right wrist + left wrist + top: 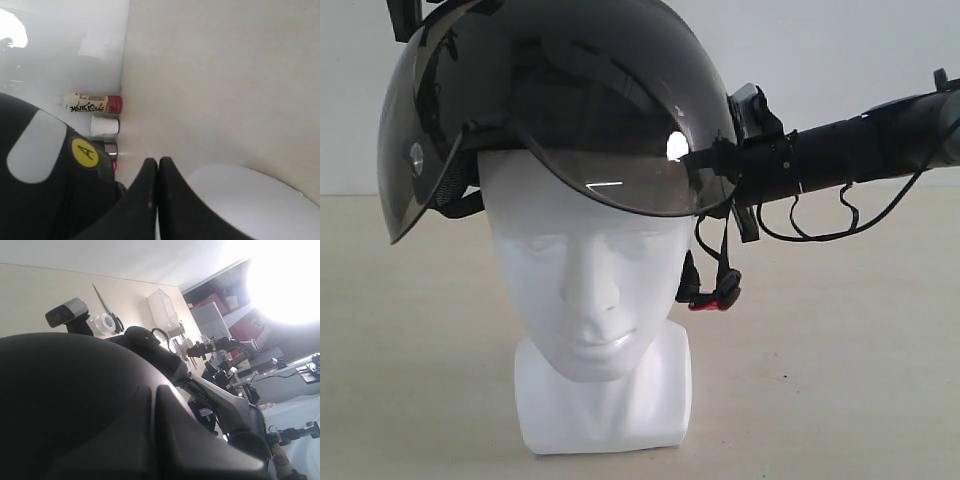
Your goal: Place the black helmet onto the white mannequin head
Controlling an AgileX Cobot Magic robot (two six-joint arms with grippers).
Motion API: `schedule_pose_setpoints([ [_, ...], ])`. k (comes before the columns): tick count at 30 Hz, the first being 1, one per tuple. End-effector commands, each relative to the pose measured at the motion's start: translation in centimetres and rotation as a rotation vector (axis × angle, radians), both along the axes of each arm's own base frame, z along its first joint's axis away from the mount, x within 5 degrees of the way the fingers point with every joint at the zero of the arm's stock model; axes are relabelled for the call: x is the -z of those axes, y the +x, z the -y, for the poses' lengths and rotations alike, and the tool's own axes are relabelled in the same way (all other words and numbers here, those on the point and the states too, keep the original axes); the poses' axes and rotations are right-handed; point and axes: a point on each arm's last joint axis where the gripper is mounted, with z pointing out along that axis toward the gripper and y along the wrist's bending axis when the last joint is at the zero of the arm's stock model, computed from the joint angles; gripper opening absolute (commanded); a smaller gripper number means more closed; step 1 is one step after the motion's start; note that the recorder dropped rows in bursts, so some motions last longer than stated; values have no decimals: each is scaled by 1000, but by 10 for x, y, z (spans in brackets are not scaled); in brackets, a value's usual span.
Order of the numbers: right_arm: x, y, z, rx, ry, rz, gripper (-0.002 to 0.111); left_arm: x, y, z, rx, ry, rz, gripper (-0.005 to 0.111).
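The black helmet [550,90] sits on top of the white mannequin head [595,290], tilted, with its smoky visor [620,170] raised off the face. The chin strap with its red buckle [715,295] hangs loose beside the cheek. My right gripper [715,160] reaches in from the right and touches the helmet's side at the visor edge. Its jaws [158,161] are shut with nothing between them, next to the helmet [45,190] and the mannequin head [240,200]. My left gripper [154,389] is shut and lies against the helmet shell [60,400].
The mannequin stands on a beige table [840,380]. A bottle [90,103] and a white cup [105,126] stand at the table's far edge by the wall. A tape roll [102,322], scissors [107,307] and a clear basket [162,307] lie elsewhere on the table.
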Motion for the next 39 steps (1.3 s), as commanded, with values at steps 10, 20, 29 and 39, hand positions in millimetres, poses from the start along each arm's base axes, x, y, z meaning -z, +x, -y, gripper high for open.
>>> schedule_pose_setpoints([
  [10, -57, -18, -5, -46, 44, 135, 0, -12, -17, 25, 79, -46, 3, 4],
  [20, -87, -30, -3, -46, 55, 208, 0, -23, -27, 26, 85, -67, 15, 4],
  [29, -104, -37, 2, -45, 44, 261, 0, -24, -30, 34, 111, -85, 15, 4],
  [39, -96, -29, 51, 21, -132, 225, 4, -24, -30, 34, 114, -84, 26, 4],
])
